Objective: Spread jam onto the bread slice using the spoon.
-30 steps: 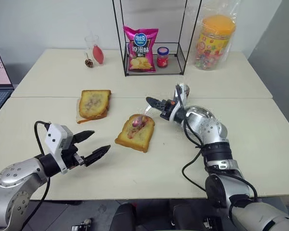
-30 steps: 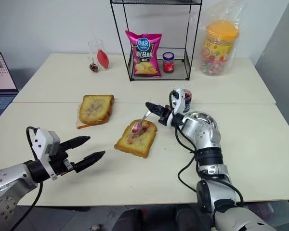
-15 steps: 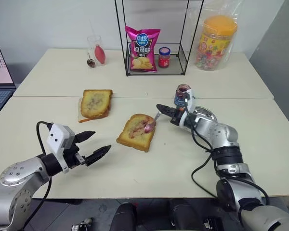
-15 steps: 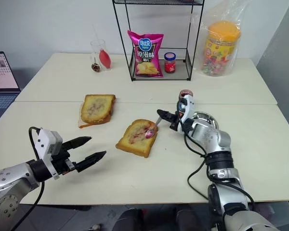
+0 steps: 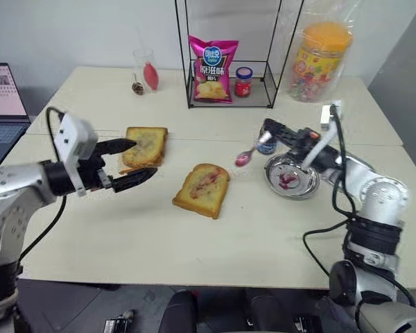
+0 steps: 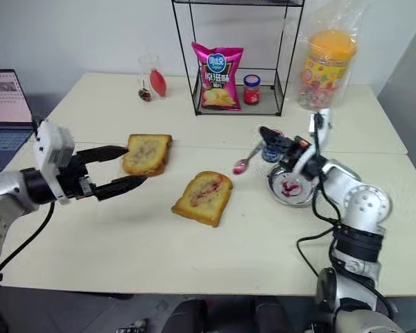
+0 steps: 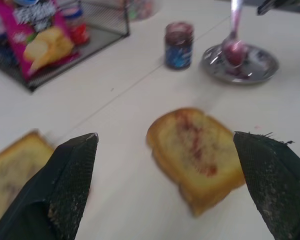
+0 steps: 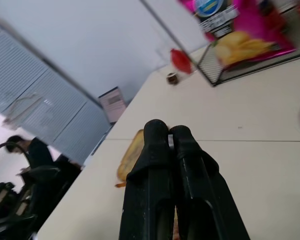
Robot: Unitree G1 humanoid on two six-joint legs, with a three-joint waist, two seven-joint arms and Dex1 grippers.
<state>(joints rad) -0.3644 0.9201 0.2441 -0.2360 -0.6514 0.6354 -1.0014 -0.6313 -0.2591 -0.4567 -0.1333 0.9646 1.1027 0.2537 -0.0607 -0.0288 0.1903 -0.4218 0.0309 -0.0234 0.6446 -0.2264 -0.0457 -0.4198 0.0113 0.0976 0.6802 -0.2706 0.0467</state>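
Bread slice lies mid-table with a thin red streak of jam down its centre, most of the face bare. Spoon hangs in the air between the toast and the steel dish, bowl coated in jam, handle pinched in the right gripper, fingers pressed together on it. The jam jar stands just beside the dish.

Step looks like the end of spreading, with the spoon being put away. The next move calls for bringing the spoon to the dish, then letting go of it.

Left gripper spread wide, empty, hovering near the second toast.
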